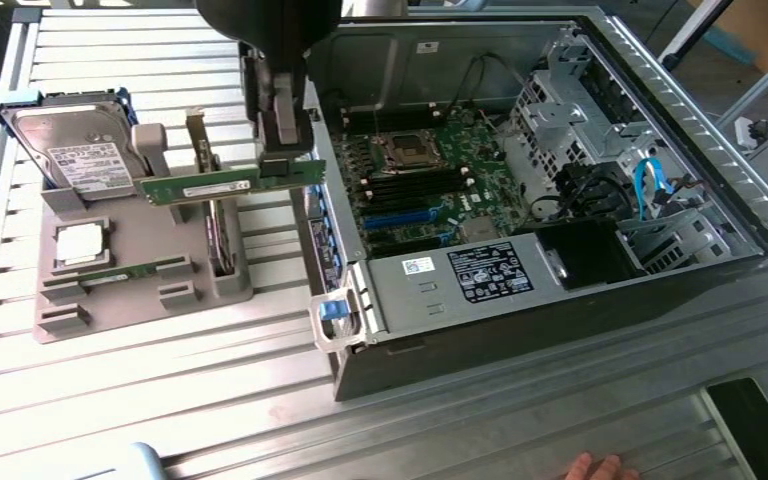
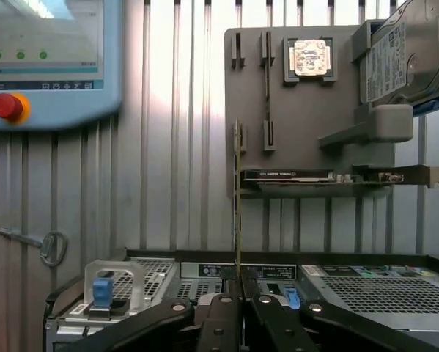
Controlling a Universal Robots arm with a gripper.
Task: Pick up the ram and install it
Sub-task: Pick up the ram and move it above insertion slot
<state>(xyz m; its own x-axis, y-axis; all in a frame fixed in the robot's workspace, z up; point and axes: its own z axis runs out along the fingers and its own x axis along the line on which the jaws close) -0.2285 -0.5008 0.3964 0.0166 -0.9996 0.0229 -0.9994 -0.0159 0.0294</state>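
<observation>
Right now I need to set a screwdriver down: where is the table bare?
Bare slats of the table lie below the gray fixture and the computer case in the exterior view. Crowded: the gap between them, where the gripper holds the ram.

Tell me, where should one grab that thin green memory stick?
Pinch its two flat faces from above, near the top edge. The ram is a thin board turned on its long edge, so the faces are the only broad surfaces. The gripper holds it that way now, shut on it near one end.
</observation>
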